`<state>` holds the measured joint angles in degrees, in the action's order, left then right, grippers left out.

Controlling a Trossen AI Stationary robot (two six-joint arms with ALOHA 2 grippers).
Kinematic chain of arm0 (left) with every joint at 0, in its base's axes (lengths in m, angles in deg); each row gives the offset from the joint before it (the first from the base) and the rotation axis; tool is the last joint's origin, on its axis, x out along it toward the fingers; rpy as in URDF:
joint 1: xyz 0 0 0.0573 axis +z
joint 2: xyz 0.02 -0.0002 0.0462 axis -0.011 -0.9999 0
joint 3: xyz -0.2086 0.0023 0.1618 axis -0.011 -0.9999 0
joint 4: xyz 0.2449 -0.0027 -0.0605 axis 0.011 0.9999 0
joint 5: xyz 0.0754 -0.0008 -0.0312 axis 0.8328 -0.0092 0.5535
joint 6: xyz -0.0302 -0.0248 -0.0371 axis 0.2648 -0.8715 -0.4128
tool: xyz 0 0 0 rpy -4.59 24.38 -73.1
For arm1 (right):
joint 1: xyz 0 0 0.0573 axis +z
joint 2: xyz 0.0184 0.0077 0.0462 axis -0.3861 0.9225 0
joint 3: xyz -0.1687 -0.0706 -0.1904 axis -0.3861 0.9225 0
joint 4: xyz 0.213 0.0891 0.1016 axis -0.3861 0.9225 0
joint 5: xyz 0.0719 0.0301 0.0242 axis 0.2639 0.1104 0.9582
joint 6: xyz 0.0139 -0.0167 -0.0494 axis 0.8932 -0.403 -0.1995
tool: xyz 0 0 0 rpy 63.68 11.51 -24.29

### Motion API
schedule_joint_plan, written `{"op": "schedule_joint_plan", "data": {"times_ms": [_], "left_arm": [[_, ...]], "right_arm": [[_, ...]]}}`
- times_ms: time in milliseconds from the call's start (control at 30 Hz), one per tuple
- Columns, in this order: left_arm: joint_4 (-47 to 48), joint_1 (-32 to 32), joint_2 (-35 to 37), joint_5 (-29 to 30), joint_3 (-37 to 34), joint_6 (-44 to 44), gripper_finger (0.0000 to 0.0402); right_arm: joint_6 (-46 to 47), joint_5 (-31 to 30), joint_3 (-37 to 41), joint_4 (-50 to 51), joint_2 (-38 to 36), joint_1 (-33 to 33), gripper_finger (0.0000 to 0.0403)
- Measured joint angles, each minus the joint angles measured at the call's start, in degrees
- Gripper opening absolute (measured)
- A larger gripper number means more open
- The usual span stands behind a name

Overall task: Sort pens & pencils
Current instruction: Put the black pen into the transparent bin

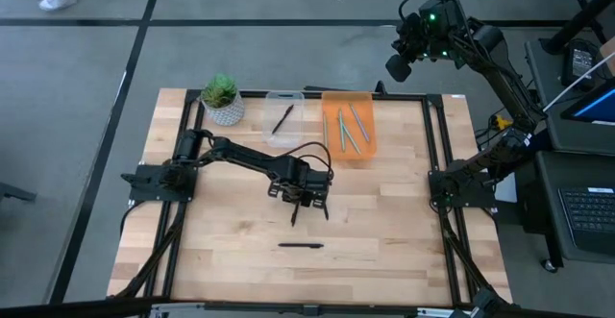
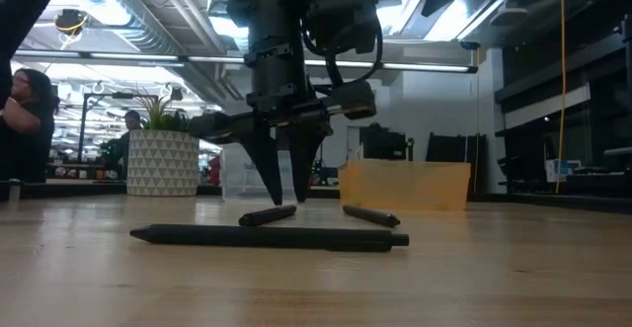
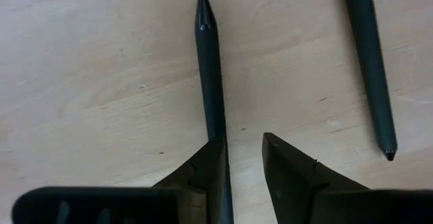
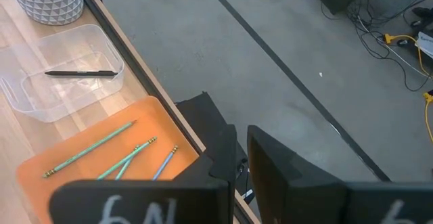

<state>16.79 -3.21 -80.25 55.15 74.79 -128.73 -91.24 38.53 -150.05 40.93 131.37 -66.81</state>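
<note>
My left gripper (image 1: 303,195) (image 2: 286,201) is open and points down over the middle of the table. In the left wrist view (image 3: 243,149), a black pen (image 3: 208,68) (image 2: 267,215) runs under one fingertip. A second black pen (image 3: 369,68) (image 2: 370,215) lies beside it. A third (image 1: 301,245) (image 2: 267,235) lies nearer the table's near edge. One more black pen (image 4: 78,73) rests in the clear bin (image 1: 272,131). Teal-green pencils (image 4: 91,148) (image 1: 348,128) lie in the orange tray (image 1: 336,102). My right gripper (image 1: 396,65) (image 4: 241,129) is shut, raised beyond the far right corner. My left gripper comes from above, pointing down, with one fingertip (image 3: 215,158) over the rear part of the black pen (image 3: 216,129), which lies flat on the table. I cannot tell whether the finger touches it. The pen is not between the two fingers.
A potted plant (image 1: 223,102) (image 2: 163,159) stands at the far left, next to the clear bin. Bin and tray sit side by side along the far edge. Bare wood lies to the left and right of the pens. People show in the room behind.
</note>
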Motion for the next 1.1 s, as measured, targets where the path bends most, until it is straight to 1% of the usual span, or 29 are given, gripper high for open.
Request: {"op": "schedule_joint_plan", "data": {"times_ms": [133, 267, 633, 833, 1100], "left_arm": [[-2.00, 0.30, 0.43, 0.03, 0.15, 0.36, 0.0094], [-1.24, 0.49, 0.41, -0.01, 0.40, 1.67, 0.0094], [0.71, 0.73, 0.41, -0.34, 0.42, 1.86, 0.0094], [3.94, 0.84, 0.72, -0.09, 0.42, 1.88, 0.0094], [2.14, 0.84, 0.72, 0.21, 0.42, 1.90, 0.0094]], "right_arm": [[0.00, 0.00, 0.00, -0.02, 0.00, 0.00, 0.0039], [0.00, 0.00, 0.00, -0.02, 0.00, 0.02, 0.0039], [-0.02, 0.00, 0.00, -0.02, 0.00, 0.02, 0.0039], [-0.02, 0.00, 0.00, -0.02, 0.00, 0.02, 0.0039], [-0.02, 0.00, 0.00, -0.02, 0.00, 0.02, 0.0039]]}}
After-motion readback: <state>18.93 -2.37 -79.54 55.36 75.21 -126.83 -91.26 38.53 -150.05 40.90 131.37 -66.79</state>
